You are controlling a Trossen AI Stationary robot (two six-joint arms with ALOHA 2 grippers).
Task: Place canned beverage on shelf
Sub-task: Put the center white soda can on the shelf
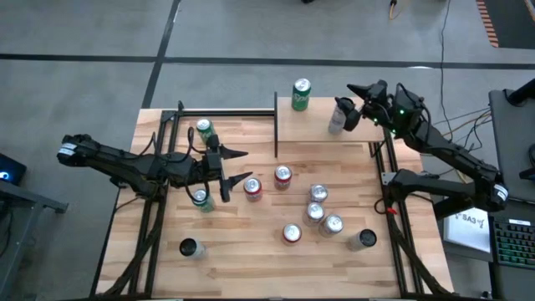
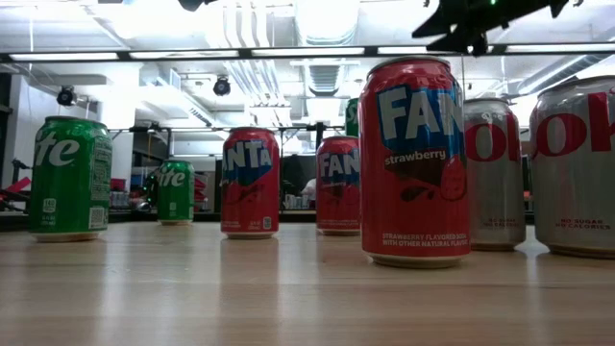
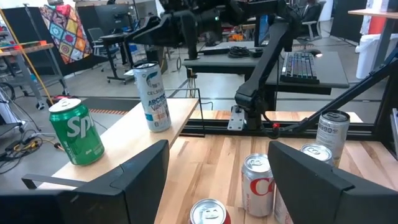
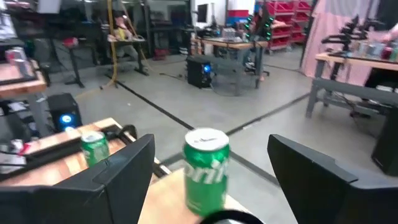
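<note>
Two cans up on the shelf (image 1: 313, 127), more waiting on the table.

Left gripper (image 1: 236, 167), fingers spread, should straddle the red can (image 1: 252, 189) squarely before closing; the right gripper (image 1: 358, 104), spread and empty, hovers beside the slim white can (image 1: 339, 115), which stands on the shelf with one Sprite (image 1: 301, 94).

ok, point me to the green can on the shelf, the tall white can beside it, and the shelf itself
green can (image 1: 301, 94), high view, on its side below the top.
tall white can (image 3: 152, 96), left wrist view, on the middle of its label.
shelf (image 1: 322, 134), high view, on a bare part of the light board.
</note>
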